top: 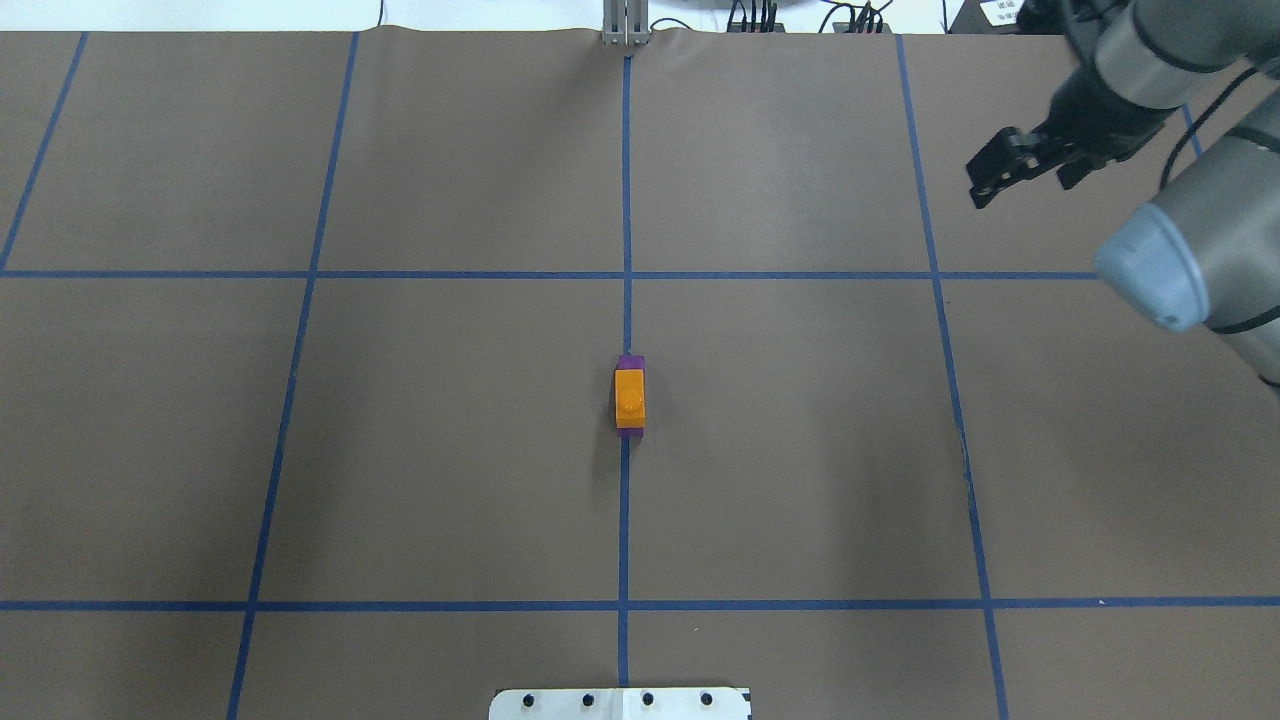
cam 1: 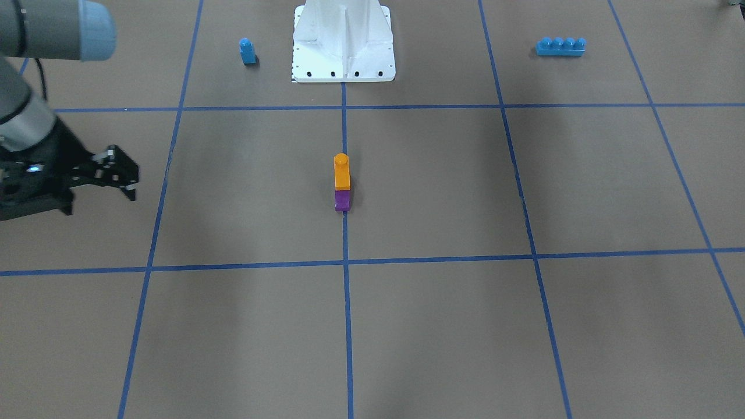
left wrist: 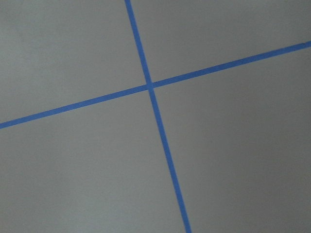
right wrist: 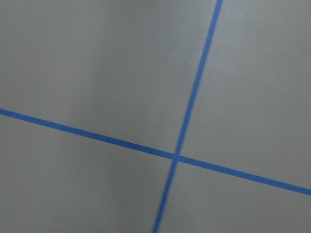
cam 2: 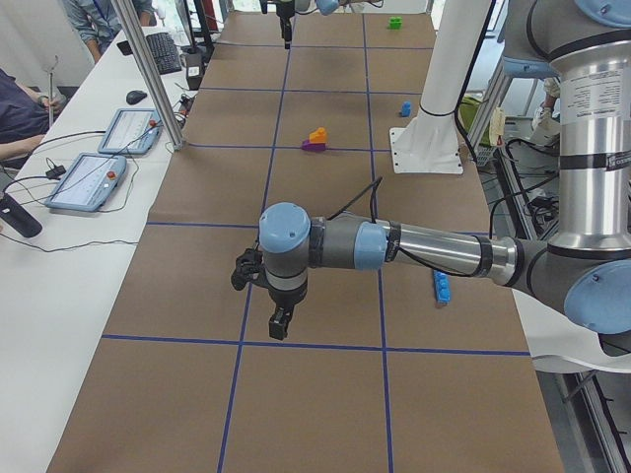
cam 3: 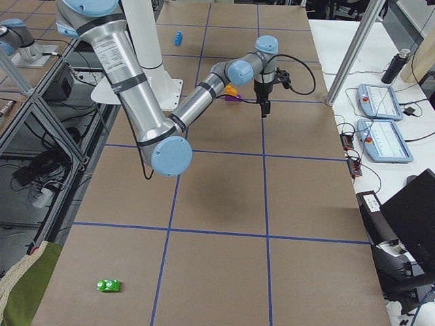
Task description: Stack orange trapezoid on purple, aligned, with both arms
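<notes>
The orange trapezoid (cam 1: 341, 172) sits on top of the purple (cam 1: 342, 201) at the table's centre, on the middle blue line. From overhead the orange trapezoid (top: 630, 398) covers most of the purple (top: 630, 362), and their edges run parallel. No gripper touches the stack. My right gripper (top: 985, 182) hangs far from it, towards the table's right far part; its jaws look open and empty, as they do in the front view (cam 1: 129, 185). My left gripper (cam 2: 279, 323) shows only in the exterior left view, empty, and I cannot tell whether it is open. Both wrist views show bare table.
A small blue one-stud block (cam 1: 247, 51) stands beside the white base pedestal (cam 1: 343, 52). A long blue four-stud brick (cam 1: 560, 46) lies on the pedestal's other side. A green block (cam 3: 109, 285) lies near the table's right end. Operators' desks line the far side.
</notes>
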Controlling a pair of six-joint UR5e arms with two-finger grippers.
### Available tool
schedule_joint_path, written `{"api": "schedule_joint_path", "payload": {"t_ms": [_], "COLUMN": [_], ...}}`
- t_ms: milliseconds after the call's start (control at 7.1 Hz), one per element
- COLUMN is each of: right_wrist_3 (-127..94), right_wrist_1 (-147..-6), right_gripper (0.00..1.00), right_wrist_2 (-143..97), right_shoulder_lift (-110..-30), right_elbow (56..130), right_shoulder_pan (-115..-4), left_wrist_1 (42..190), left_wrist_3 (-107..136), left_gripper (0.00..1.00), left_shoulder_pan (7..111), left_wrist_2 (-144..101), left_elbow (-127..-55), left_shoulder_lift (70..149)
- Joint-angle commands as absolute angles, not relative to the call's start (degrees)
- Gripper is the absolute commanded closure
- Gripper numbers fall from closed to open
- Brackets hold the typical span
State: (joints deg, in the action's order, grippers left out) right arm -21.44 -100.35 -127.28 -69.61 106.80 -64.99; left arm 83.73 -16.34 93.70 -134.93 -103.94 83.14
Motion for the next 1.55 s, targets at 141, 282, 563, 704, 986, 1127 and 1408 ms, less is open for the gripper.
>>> {"api": "schedule_joint_path", "payload": {"t_ms": [141,282,563,704,986,1127,1408], "right_wrist_3": [-1.7,3.0,6.3,6.6,6.6,6.7,6.8], "right_wrist_1": [-99.5,-99.5,-97.0,-93.3,-89.2,-89.1,-89.9], "right_gripper": [0.0,0.0,0.0,0.0,0.0,0.0,0.0], "right_wrist_2": [-130.1,-129.7,-129.6,-129.7,-129.6,-130.7,-131.7], "right_shoulder_lift": [-84.3,-88.3,-95.1,-100.1,-105.3,-105.2,-103.0], "right_elbow": [105.9,105.9,106.4,106.6,104.6,104.7,105.8], "right_shoulder_pan": [-79.6,-81.8,-86.1,-87.8,-90.8,-92.4,-92.4], "left_wrist_1": [83.8,83.8,83.8,83.8,83.8,83.8,83.8], "left_wrist_3": [-17.8,-17.1,-17.5,-17.6,-17.6,-17.6,-17.5], "left_gripper": [0.0,0.0,0.0,0.0,0.0,0.0,0.0], "left_shoulder_pan": [98.8,98.8,98.8,98.8,98.8,98.8,98.7], "left_wrist_2": [-138.4,-138.4,-138.3,-138.3,-138.3,-138.3,-138.3], "left_elbow": [-105.0,-104.5,-104.8,-104.9,-104.5,-104.5,-104.5], "left_shoulder_lift": [79.0,79.0,78.4,78.1,78.0,78.0,77.9]}}
